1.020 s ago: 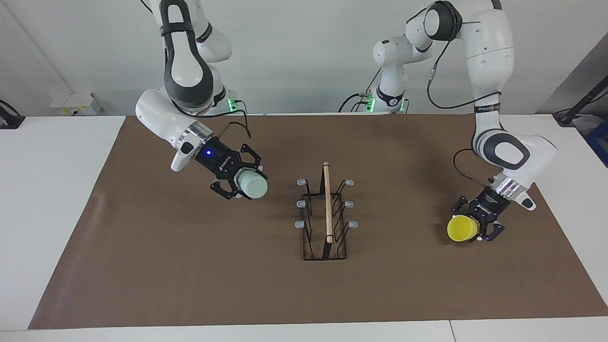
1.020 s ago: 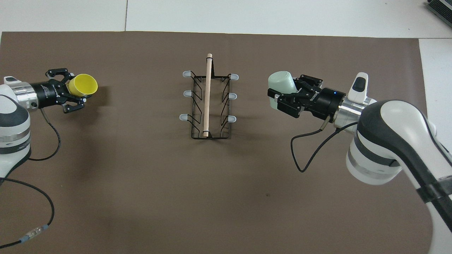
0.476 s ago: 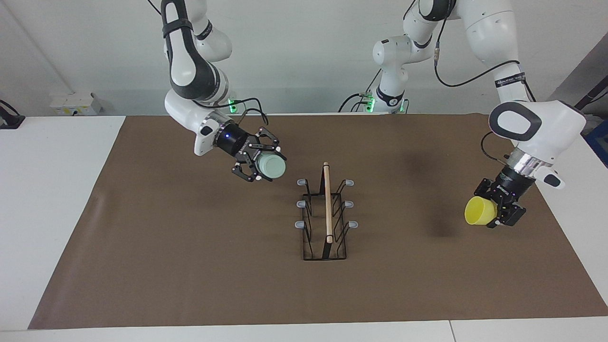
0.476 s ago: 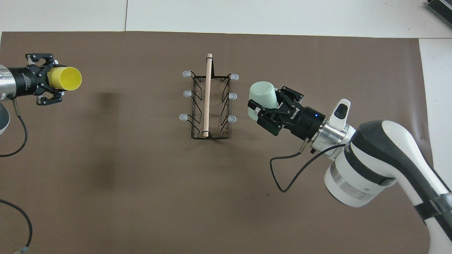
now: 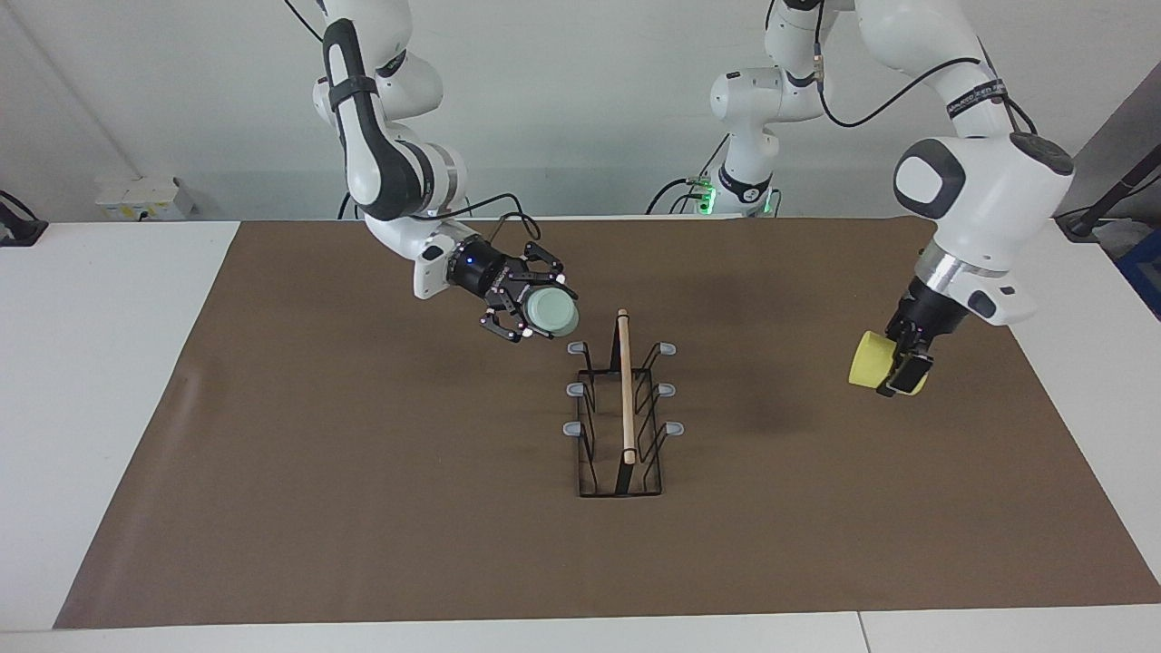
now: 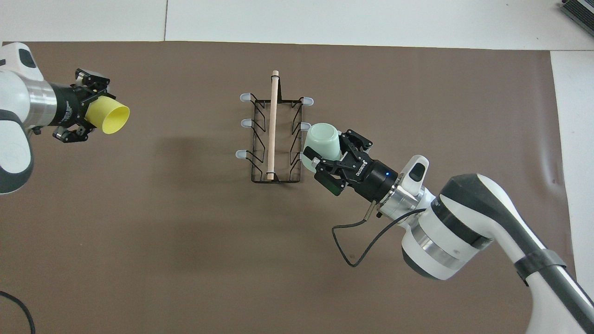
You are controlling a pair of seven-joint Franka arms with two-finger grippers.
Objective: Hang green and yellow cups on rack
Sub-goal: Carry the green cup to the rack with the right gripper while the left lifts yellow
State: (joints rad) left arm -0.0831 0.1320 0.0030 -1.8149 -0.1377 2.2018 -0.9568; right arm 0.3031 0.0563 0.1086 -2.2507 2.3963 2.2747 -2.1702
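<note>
Already both cups are off the tabletop [image 5: 136,408]. The pale mint-green tapered plastic cup [image 5: 553,314] lies on its side in the right hand [image 5: 529,307], clenched on it, up in the air just beside the end of the narrow black wire rack [image 5: 620,413] that lies nearest the robots; none of the rack's 6 grey-tipped prongs carries anything. The bright yellow plastic cup [image 5: 871,361] is grasped the same way by the left hand [image 5: 907,365], raised over the brown mat [image 5: 363,508] toward the left arm's end, well apart from the rack.

The step in hand looks like the carry to the rack, with the green cup leading. Its next move calls for turning the cup's mouth toward 1 prong on the right arm's side and sliding it on — the yellow cup can be brought across later.
</note>
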